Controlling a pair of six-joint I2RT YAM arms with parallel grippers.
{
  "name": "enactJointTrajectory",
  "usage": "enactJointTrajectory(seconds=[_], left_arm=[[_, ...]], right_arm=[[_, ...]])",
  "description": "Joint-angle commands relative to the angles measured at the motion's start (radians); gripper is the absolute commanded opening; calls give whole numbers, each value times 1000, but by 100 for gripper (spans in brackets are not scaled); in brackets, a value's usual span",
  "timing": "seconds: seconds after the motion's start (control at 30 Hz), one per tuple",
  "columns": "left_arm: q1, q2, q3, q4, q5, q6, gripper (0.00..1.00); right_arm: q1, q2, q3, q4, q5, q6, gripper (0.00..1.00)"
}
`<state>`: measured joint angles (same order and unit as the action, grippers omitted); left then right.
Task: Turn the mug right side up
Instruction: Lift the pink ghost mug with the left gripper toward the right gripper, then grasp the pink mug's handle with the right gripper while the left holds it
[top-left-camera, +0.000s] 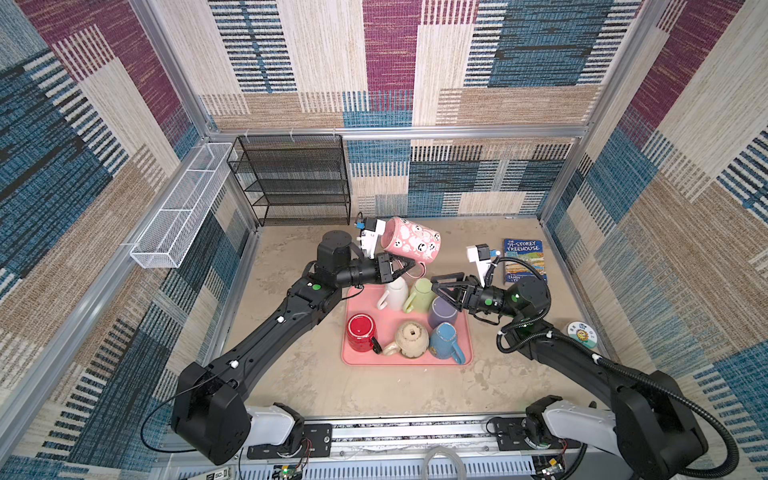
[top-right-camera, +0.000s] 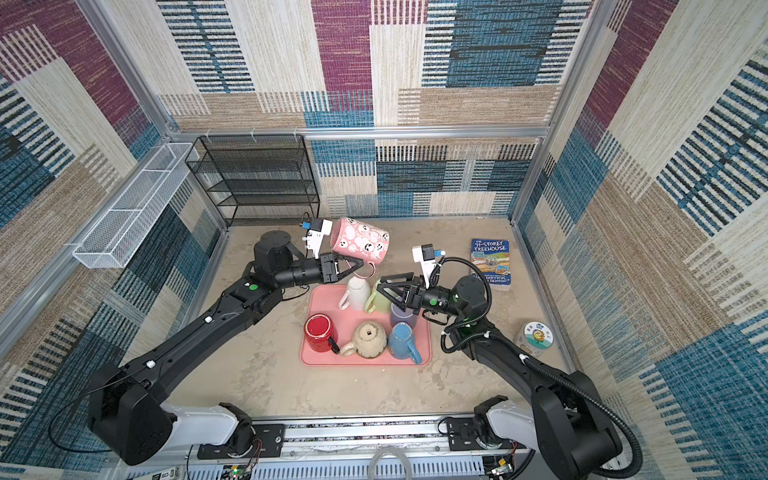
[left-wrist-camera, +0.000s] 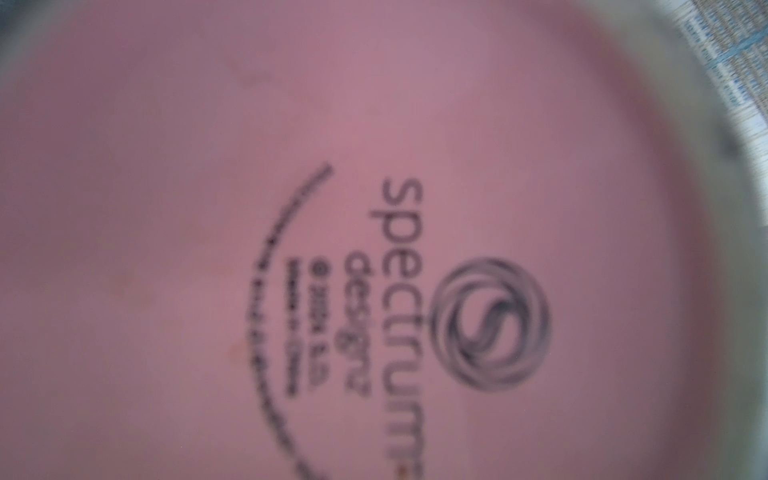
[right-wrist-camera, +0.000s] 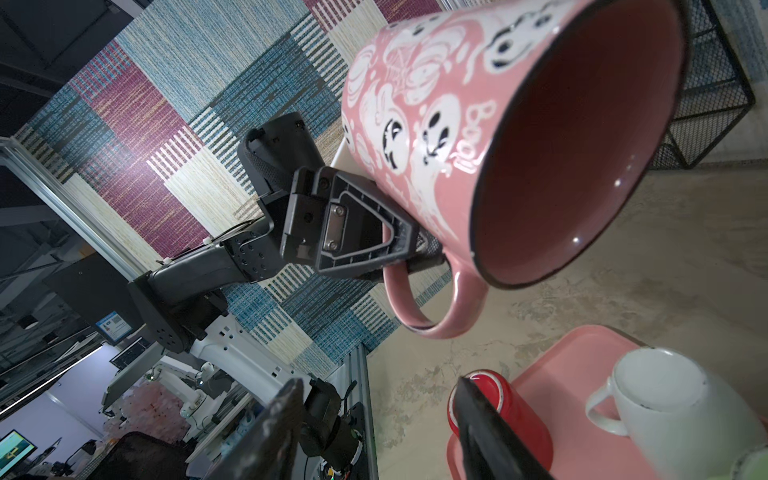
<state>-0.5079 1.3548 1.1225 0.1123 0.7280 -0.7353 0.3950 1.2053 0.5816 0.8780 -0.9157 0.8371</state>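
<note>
pink glazed ghost-printed mug (top-left-camera: 411, 243) tilts sideways, looped handle (right-wrist-camera: 434, 329) pinched in left hand (top-left-camera: 409, 266); right hand (top-left-camera: 434, 284) open.

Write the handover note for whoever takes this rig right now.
Left pincer: shut on the handle of the pink ghost mug, held in the air behind the pink tray.
Right pincer: open, empty, hovering by the green mug on the tray.
Done: mug lifted, tipped on its side, mouth toward the right arm.
To do: finish turning it mouth up, set it down.
</note>
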Motion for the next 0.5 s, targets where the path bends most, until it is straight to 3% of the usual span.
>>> enactJointTrajectory(seconds=[0.0,0.47], left_arm=[[6,6,31,177,60,-33,0],[11,31,38,268,101,-66,0]], right_arm=[[1,40,41,66,-24,24,60],[2,188,177,116,-33,77,51]])
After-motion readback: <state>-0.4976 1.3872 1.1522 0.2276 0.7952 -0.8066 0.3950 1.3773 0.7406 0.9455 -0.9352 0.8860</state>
